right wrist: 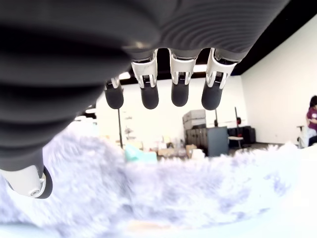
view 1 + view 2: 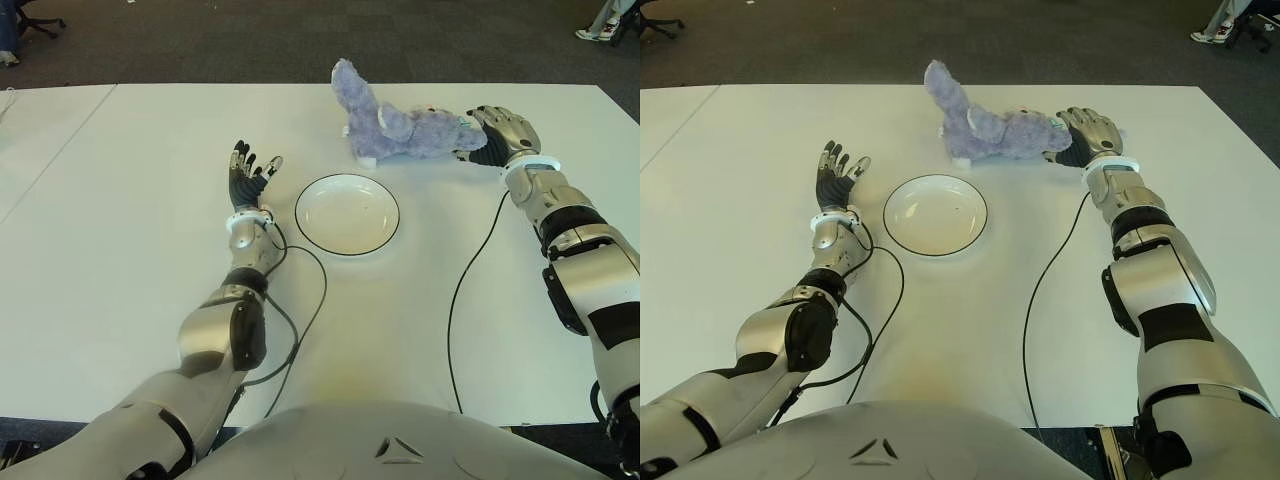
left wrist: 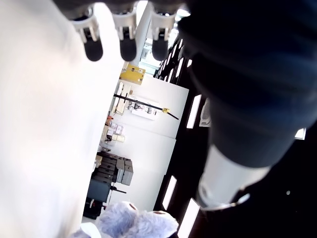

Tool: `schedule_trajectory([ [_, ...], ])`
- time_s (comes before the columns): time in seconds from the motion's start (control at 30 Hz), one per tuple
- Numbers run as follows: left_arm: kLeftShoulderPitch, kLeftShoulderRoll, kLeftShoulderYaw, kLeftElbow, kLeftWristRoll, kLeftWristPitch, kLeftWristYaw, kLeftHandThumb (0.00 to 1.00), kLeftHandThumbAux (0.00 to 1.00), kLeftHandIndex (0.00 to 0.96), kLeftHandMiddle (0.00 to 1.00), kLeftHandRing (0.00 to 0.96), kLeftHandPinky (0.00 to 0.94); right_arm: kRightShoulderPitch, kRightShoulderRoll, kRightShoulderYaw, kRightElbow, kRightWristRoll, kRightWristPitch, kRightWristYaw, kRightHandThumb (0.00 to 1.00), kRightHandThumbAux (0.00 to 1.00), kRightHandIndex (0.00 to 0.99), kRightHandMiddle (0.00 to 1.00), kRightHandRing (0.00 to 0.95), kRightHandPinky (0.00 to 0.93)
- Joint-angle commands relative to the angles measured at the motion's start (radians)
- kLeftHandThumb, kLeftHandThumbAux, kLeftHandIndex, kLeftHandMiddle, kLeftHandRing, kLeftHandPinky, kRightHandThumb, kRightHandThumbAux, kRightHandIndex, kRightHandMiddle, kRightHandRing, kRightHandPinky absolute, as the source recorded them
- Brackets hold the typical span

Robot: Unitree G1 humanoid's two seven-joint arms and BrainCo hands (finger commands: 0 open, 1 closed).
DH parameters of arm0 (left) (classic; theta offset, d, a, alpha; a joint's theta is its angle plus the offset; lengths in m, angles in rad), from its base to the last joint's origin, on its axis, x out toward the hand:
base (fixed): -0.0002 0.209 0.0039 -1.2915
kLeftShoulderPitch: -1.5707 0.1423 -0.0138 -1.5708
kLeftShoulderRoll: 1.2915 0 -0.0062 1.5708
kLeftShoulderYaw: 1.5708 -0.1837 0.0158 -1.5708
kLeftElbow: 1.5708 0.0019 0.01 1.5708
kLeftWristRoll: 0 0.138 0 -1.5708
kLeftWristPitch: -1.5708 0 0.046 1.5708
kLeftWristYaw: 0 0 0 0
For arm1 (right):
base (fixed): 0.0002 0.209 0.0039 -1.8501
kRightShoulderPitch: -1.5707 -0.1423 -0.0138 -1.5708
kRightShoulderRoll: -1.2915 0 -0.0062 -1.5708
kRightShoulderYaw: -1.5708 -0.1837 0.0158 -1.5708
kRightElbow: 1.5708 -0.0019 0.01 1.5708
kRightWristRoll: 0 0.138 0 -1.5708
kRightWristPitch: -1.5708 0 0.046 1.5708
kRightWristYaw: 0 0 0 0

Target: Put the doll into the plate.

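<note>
— Where do we see the doll (image 2: 400, 126)?
— On the table (image 2: 120, 240), beyond the empty plate (image 2: 347, 214). Our right hand (image 2: 497, 131) is against it, fingers (image 1: 179, 94) extended, not closed.
— And our left hand (image 2: 246, 176)?
— Open, left of the plate.

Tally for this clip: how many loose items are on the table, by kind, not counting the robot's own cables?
Plush doll: 1
Plate: 1
Total: 2, both on the white table.

White table (image 2: 120, 250) bearing plate (image 2: 347, 214), doll (image 2: 400, 128), black cable (image 2: 470, 270)
</note>
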Motion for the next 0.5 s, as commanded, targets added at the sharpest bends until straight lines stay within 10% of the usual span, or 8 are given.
schedule_trajectory([
  [0.03, 0.209, -0.044, 0.039, 0.13, -0.035, 0.128, 0.023, 0.038, 0.865, 0.048, 0.044, 0.041, 0.066, 0.021, -0.035, 0.097, 0.027, -0.086, 0.037, 0.029, 0.344, 0.489, 0.0, 0.0, 0.0, 0.02],
  [0.5, 0.208, -0.04, 0.016, 0.133, -0.012, 0.146, 0.022, 0.0, 0.819, 0.05, 0.049, 0.045, 0.069, 0.015, -0.079, 0.18, 0.048, -0.139, 0.068, 0.078, 0.308, 0.523, 0.0, 0.0, 0.0, 0.0],
])
